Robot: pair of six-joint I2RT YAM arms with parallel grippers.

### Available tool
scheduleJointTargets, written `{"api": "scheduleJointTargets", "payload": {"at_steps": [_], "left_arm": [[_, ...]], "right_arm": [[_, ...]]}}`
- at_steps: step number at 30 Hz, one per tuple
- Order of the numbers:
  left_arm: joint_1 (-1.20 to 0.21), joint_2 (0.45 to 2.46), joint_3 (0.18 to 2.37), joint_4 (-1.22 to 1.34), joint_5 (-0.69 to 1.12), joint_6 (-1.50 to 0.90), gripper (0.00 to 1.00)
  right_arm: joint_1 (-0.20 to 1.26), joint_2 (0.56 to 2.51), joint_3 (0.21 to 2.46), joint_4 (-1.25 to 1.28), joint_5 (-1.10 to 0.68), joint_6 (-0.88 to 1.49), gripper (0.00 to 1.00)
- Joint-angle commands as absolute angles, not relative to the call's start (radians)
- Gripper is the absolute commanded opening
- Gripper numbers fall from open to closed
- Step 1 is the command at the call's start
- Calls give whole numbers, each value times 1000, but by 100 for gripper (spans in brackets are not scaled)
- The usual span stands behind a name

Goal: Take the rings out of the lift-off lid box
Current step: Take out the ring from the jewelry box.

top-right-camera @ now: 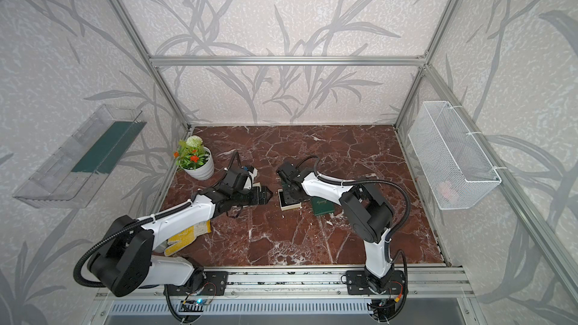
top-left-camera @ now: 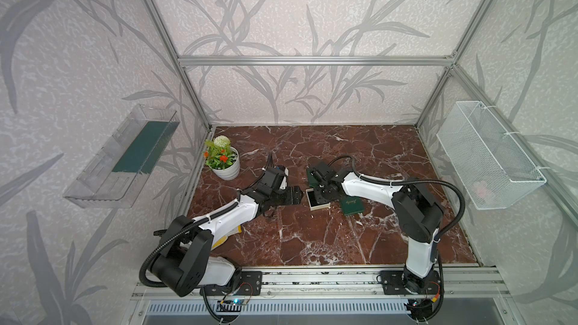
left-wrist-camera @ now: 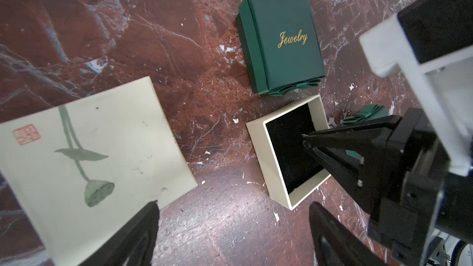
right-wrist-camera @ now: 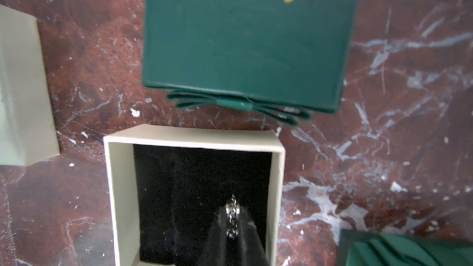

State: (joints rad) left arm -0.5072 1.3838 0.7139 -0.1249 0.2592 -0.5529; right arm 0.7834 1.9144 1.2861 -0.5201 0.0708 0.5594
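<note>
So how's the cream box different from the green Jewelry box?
The cream cardboard box is open, showing black lining; the green box is shut. The green box has gold lettering and a bow; the cream box is plain. The right hand pinches a silver ring at the cream box, not the green one. Both are square.

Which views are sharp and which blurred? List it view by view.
Right wrist view: the green box and its gold lettering are soft, while the ring in the right gripper is crisper. Left wrist view: that lettering is sharp; the cream lid is softer. Both top views: evenly lit, the wide lens splays the aluminium frame.
</note>
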Motion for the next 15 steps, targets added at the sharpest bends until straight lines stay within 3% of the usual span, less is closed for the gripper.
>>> {"api": "scheduleJointTargets", "payload": {"at_steps": [1,8,15], "left_arm": [[-520,1401,743,-109,279,-586,88],[-566,1419,785,-139,261,-579,87],[-592,1465,811,-163,250,-577,77]], "right_arm": [[785,1863,1264,-533,57,626,4],[785,1843,1245,-526,48,665,4],[785,1821,1231,-509,38,687,3]]}}
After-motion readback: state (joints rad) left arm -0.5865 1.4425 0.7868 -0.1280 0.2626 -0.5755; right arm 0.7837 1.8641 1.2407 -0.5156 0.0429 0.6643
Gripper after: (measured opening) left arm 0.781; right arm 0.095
